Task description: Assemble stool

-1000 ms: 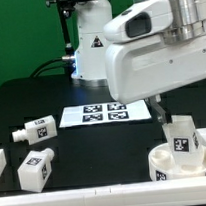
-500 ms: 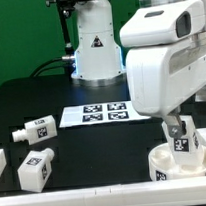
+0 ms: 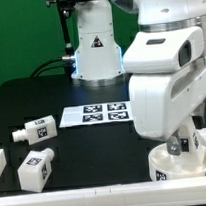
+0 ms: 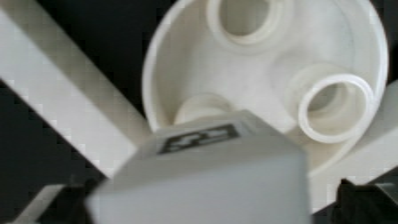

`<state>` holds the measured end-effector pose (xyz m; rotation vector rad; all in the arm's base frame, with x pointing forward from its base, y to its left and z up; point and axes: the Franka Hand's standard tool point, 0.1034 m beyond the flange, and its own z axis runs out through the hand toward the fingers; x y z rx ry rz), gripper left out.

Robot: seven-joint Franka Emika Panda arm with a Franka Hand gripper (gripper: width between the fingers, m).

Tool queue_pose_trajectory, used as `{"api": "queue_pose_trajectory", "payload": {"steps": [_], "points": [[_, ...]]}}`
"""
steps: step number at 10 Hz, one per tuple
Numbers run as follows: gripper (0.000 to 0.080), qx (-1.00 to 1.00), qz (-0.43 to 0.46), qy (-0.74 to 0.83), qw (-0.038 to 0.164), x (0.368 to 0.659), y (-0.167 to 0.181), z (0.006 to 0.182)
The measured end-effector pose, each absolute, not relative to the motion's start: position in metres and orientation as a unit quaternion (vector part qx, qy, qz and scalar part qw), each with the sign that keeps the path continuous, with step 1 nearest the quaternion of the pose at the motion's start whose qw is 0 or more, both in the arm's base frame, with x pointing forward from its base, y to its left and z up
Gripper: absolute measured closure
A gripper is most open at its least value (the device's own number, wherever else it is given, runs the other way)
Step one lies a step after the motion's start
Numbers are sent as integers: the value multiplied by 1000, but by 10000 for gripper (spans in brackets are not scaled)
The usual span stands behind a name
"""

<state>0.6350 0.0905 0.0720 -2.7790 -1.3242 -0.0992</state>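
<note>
White round seat (image 3: 169, 172) sits on the black desk (image 3: 100, 151) at the exterior view's lower right. A blocky white tagged leg (image 3: 200, 141) stands upright in it. The fingers (image 3: 177, 143) are down at that leg, but they are open and do not clamp it. Two loose legs (image 3: 33, 129) (image 3: 34, 170) lie close together at the exterior view's left, near the marker board (image 3: 97, 113). Only the wrist view shows the seat's round sockets (image 4: 338, 105) (image 4: 249, 18), with the leg's tag face (image 4: 201, 140) up close.
</note>
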Motion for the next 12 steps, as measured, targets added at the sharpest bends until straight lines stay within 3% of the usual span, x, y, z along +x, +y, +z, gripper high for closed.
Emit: {"api": "queue_pose_trajectory", "payload": {"steps": [2, 3, 4, 7, 10, 12], "points": [[175, -906, -32, -420, 32, 635, 89, 72], [350, -919, -31, -391, 33, 635, 90, 72], [466, -933, -30, -357, 34, 635, 90, 72], [466, -967, -27, -251, 40, 635, 90, 72], [466, -996, -48, 31, 69, 638, 104, 70], [466, -992, -41, 97, 76, 637, 106, 69]]}}
